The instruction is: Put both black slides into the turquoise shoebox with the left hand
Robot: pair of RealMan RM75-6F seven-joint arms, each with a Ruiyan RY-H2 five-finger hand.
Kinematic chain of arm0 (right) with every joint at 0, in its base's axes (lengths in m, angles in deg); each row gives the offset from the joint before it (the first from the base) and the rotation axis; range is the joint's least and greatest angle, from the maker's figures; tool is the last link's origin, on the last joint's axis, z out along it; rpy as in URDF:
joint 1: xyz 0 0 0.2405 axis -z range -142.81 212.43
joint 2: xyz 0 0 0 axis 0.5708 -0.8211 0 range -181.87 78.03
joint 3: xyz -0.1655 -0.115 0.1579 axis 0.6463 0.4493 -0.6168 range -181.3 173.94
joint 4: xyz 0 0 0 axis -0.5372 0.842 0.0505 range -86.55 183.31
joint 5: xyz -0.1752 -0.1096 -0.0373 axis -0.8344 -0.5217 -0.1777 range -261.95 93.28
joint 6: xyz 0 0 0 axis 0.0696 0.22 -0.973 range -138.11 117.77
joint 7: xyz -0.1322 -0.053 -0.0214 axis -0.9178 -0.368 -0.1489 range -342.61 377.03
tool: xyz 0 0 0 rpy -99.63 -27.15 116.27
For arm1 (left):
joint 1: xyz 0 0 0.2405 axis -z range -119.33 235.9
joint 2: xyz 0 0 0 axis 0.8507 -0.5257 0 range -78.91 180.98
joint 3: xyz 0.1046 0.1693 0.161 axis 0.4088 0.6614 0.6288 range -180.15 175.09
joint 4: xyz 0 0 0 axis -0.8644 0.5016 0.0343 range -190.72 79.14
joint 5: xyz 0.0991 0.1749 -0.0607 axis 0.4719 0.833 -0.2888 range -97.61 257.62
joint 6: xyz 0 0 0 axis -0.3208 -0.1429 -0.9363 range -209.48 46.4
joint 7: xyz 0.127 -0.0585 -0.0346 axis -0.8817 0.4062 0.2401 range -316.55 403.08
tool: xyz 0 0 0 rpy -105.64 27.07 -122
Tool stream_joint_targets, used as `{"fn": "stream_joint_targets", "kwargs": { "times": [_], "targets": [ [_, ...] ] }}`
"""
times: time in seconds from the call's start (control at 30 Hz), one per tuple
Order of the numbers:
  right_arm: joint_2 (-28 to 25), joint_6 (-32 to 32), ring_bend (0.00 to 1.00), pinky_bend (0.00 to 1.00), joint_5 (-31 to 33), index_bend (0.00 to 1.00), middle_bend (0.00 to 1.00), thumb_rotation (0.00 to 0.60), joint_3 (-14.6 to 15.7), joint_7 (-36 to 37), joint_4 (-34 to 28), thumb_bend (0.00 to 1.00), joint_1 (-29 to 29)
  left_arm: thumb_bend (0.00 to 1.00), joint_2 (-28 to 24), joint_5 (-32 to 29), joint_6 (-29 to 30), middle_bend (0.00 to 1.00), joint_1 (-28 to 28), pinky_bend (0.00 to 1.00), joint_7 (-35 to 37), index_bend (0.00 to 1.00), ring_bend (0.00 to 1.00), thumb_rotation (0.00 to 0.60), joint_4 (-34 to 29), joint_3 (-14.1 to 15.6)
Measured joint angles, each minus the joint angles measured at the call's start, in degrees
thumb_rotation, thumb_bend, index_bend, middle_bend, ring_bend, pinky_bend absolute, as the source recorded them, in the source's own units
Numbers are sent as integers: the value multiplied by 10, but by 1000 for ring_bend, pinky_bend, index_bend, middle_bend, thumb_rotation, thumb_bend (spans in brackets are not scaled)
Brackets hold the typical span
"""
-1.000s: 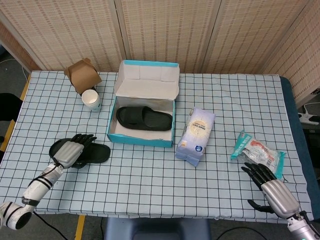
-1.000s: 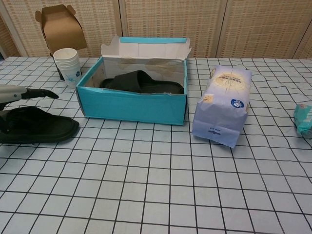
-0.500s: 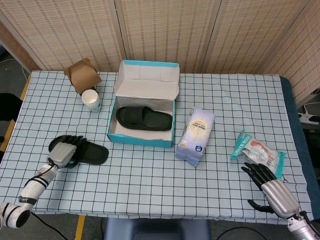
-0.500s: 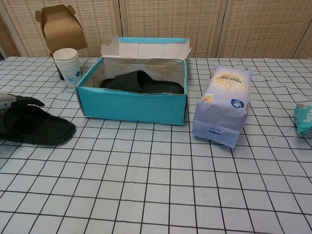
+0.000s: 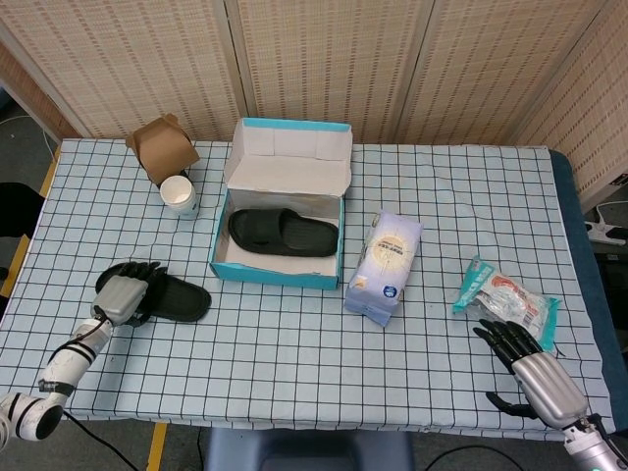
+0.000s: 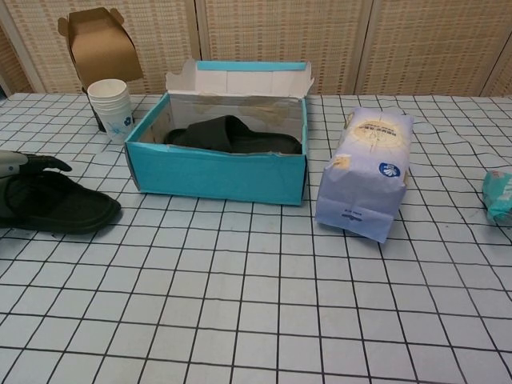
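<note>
Left hand (image 5: pixel 120 293) rests on the near end of a black slide (image 5: pixel 172 298) lying on the checked tablecloth (image 5: pixel 294 343) left of the turquoise shoebox (image 5: pixel 278 267); whether its fingers actually grip the slide I cannot tell. Inside the box lies the other black slide (image 5: pixel 283 233). Far across the table, the right hand (image 5: pixel 530 363) sits with fingers spread, holding nothing, just below a snack packet (image 5: pixel 505 299).

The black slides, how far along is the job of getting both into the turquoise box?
About halfway. One black slide already lies inside the turquoise shoebox. The second slide is on the table to the box's left, with the left hand resting over one end of it, not yet lifted. Left: lift it and place it in the box. The right hand is idle.
</note>
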Motion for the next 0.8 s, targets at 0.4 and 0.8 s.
{"fn": "stream_joint_targets", "kwargs": {
  "times": [0.4, 0.8],
  "targets": [
    [-1, 2, 0, 0, 0, 0, 0, 600, 0, 1, 1, 169, 0, 320, 2, -18, -36, 0, 5, 20, -33, 0, 0, 600, 13, -3],
    [-1, -1, 0, 0, 1, 0, 0, 600, 1, -1, -1, 170, 0, 329, 23, -58, -51, 0, 9, 106, -82, 0, 0, 600, 57, -15]
  ]
}}
